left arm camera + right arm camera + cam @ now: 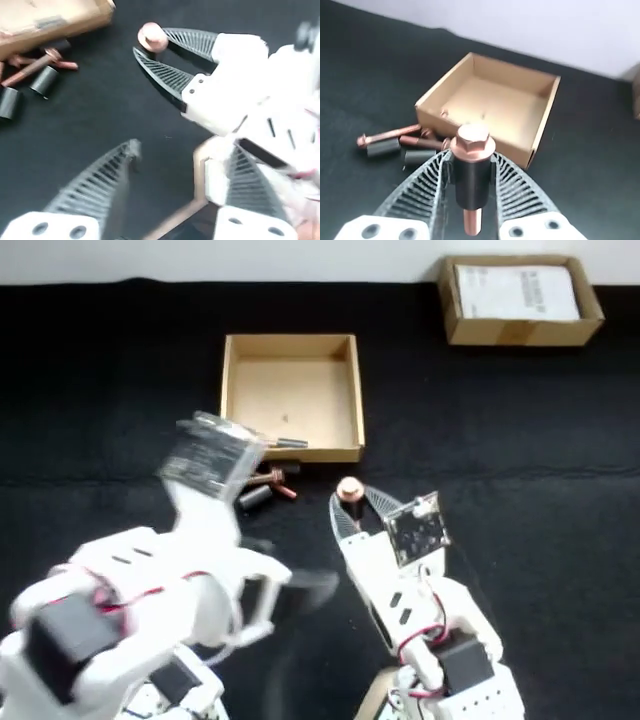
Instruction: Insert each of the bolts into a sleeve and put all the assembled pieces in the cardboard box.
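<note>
- Bolts and sleeves are the whole job here, and from where I stand it looks barely begun: two pairs are joined, and I can make out one finished piece in the box.
- Far left, the left gripper [185,150] hangs over the black table cloth [520,440]. Its fingers are spread wide and grasp nothing.
- Next along is the loose heap: copper-coloured hex-head bolts [390,135] and short black cylindrical sleeves [382,147]. There are at least two of each, lying on their sides close together, just beside the box's front wall.
- Behind the heap sits the shallow open-topped tan cardboard box [355,390]. Its floor looks bare apart from a small mark and an assembled bolt and sleeve by the front wall.
- Right of the heap, the right gripper [352,502] is clenched on an assembled piece [471,175], a black sleeve with a copper bolt pushed through it. The piece is upright, with the hex head on top and the shank tip poking out below. It is held near the box's front right corner and is not yet over the box.
- Far right at the back is an open-topped cardboard carton with white papers inside, well apart from the work.
- To my eye, what remains is dropping this second piece into the box, then pairing every loose bolt with a sleeve and boxing those too.
</note>
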`<state>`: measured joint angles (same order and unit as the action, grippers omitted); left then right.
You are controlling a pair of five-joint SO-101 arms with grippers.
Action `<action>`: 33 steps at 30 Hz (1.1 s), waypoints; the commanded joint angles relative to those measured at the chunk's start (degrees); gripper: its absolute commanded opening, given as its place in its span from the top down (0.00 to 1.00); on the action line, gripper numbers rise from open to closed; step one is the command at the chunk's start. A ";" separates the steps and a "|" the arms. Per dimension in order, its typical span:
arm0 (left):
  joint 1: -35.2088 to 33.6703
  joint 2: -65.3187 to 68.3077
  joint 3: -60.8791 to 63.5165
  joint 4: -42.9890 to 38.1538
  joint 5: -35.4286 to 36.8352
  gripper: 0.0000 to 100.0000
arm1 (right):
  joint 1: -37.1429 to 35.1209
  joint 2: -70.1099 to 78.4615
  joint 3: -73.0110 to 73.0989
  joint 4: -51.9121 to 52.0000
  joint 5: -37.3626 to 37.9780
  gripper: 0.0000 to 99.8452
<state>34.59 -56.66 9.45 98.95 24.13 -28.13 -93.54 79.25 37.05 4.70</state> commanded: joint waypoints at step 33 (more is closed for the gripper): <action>-69.93 -46.90 61.32 -32.97 -8.18 0.99 | 3.74 113.27 -92.00 -4.70 36.84 0.99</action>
<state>-32.04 -103.25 68.79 70.29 16.13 -25.05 14.33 -4.79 33.80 38.99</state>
